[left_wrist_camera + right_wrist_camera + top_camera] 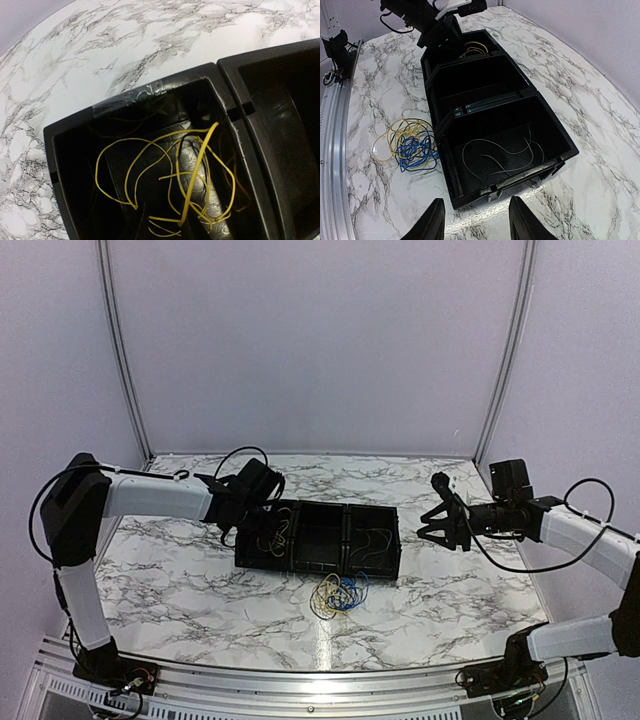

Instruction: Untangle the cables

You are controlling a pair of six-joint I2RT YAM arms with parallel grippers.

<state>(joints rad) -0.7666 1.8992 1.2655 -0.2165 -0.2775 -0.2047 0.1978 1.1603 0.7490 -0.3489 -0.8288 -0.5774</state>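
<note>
The cables lie as a small yellow and blue tangle on the marble table just in front of the black three-compartment tray; the right wrist view shows the tangle left of the tray. My left gripper reaches down into the tray's left compartment among several loose yellow wires. It is partly open. My right gripper hangs open and empty just right of the tray; its fingertips frame the tray's right end.
Thin grey wires lie in the tray's right compartment. A metal rail runs along the near table edge. Enclosure walls and corner posts stand behind and at both sides.
</note>
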